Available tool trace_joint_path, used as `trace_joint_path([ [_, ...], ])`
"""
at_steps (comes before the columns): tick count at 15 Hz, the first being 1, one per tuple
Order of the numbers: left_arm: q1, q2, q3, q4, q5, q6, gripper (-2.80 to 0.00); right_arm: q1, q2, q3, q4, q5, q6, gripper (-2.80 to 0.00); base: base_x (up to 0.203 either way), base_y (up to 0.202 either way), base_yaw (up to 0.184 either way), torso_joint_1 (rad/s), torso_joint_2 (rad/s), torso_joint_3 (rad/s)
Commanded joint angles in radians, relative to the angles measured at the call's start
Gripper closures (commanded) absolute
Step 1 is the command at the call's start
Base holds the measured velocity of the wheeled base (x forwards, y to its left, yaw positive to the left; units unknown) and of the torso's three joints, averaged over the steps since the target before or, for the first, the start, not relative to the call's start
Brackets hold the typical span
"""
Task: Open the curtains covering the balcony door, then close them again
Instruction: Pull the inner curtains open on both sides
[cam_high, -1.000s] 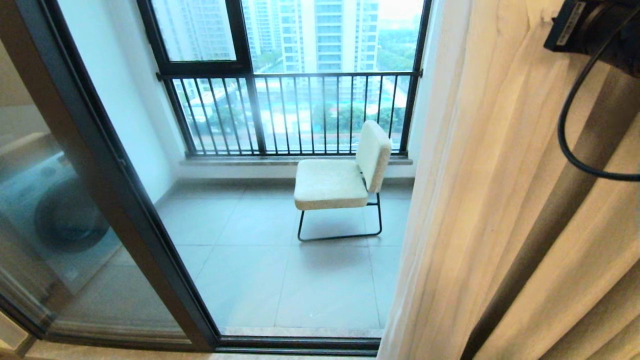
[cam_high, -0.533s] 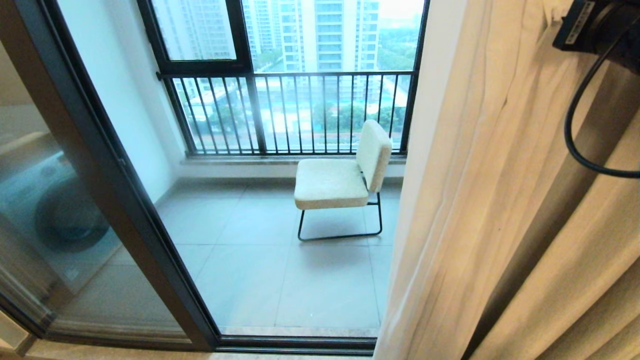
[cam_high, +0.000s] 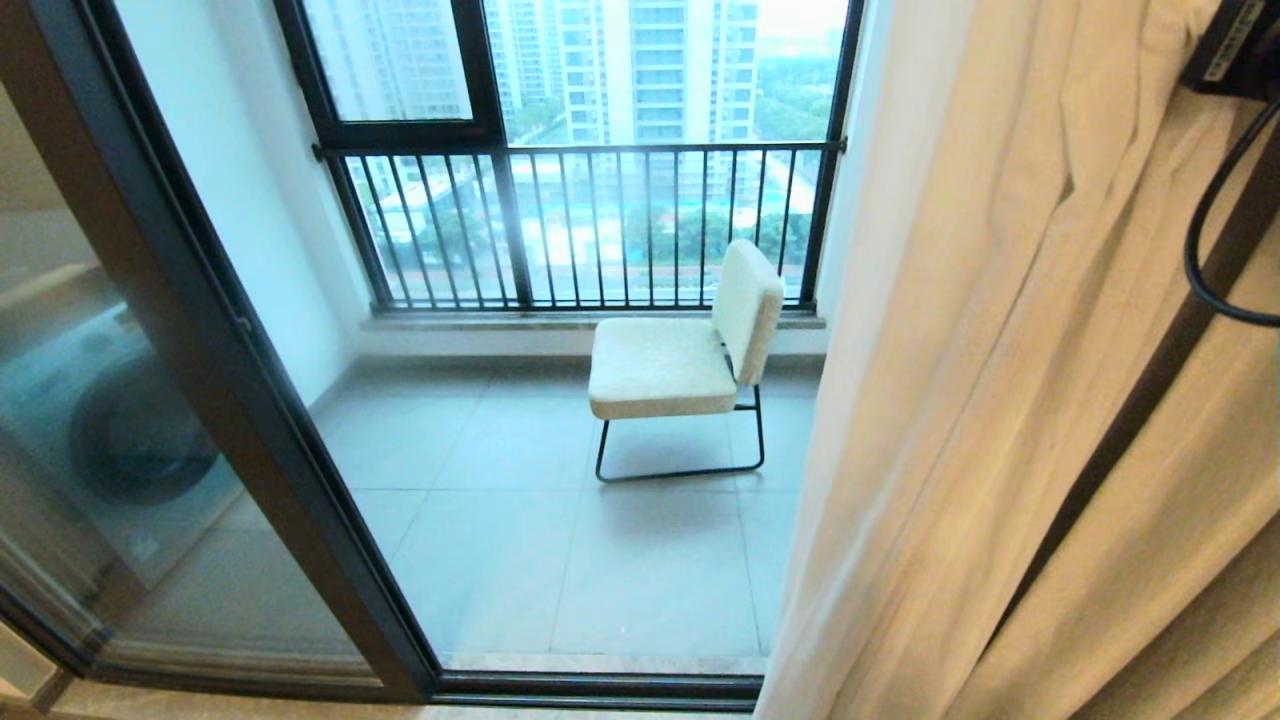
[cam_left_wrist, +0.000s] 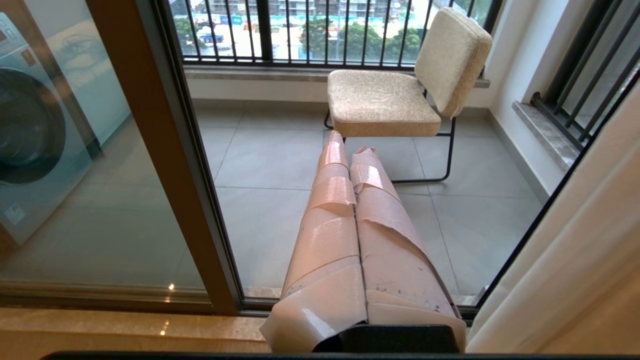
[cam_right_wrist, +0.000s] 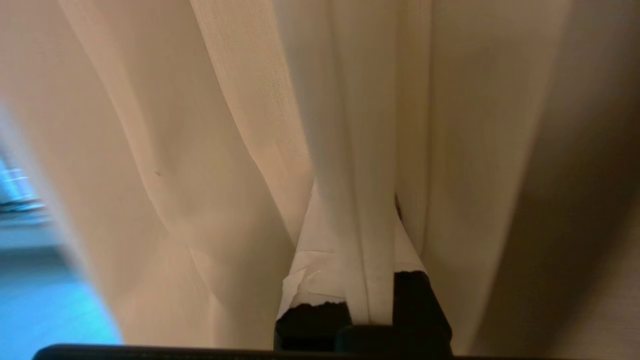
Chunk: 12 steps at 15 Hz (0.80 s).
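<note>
The right pincer (cam_right_wrist: 357, 280), clamped on a fold of the curtains (cam_high: 1000, 400), has dragged them further from the chair (cam_high: 685, 360); opening nearly done.

no legible text, arm label (cam_high: 1228, 48) perhaps printed, unreadable

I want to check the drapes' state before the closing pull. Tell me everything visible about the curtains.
The curtains hang in long pleats, gathered at the right side of the opening, leaving the balcony visible. Two layers show: heavy pale beige woven drape and thinner, paler sheer. The right gripper, shut, pinches a fold between its taped fingers. Nothing else touches them.
</note>
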Motion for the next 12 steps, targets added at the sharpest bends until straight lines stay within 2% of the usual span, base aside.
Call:
trace_joint_path([
  [1,0.001,0.000,0.000,-0.001,0.000,-0.001,0.00,-0.100,-0.003,0.000,-0.003,0.000,0.002,0.00,0.000,0.000,0.000,0.000,0.00,0.000],
  [6,0.001,0.000,0.000,-0.001,0.000,-0.001,0.00,-0.310,-0.003,0.000,-0.005,0.007,0.038,0.00,0.000,0.000,0.000,0.000,0.00,0.000],
  [12,0.001,0.000,0.000,-0.001,0.000,-0.001,0.00,-0.484,0.020,0.000,-0.020,0.008,0.064,0.00,0.000,0.000,0.000,0.000,0.00,0.000],
])
